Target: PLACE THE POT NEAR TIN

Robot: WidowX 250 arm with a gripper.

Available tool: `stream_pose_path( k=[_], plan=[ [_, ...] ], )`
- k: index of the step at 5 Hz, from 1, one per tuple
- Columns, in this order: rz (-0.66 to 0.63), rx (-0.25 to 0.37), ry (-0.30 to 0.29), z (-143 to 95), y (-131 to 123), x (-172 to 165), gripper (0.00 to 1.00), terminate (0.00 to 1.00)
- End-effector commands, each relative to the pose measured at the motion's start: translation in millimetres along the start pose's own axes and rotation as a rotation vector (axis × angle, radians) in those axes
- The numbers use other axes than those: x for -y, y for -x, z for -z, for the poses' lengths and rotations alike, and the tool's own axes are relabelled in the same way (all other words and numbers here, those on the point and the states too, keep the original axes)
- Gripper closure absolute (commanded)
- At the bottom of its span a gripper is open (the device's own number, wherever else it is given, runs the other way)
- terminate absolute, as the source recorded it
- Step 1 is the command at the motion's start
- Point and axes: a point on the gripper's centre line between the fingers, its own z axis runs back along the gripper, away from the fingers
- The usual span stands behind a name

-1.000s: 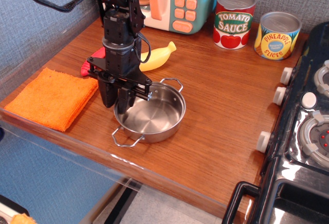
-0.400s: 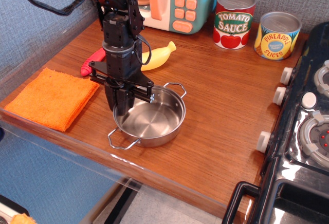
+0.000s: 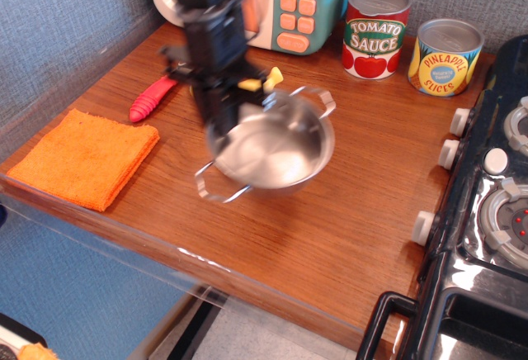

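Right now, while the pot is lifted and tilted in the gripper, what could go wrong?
1. The gripper seems to hold the pot only by its left rim, and the pot hangs tilted, so it could slip or swing.
2. The tomato sauce can and the pineapple can stand close together; a wide pot set near them may knock one over.
3. The banana lies right behind the gripper and could be bumped.

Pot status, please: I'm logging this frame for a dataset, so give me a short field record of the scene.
pot: shallow shiny steel pot with wire loop handles, lifted and tilted, blurred
gripper: black gripper, clamped on pot's left rim
tins: red tomato sauce can, yellow pineapple slices can, upright at the back
cloth: orange folded cloth, left edge
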Motion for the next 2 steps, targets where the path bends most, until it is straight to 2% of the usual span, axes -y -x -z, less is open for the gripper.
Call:
stream_pose_path(
  k=[1, 2],
  plan=[
    [0.043, 0.11, 0.002, -21, -66, 29, 1.0, 0.0],
    [0.009, 0.086, -0.027, -2, -88, 24, 1.0, 0.0]
  ],
)
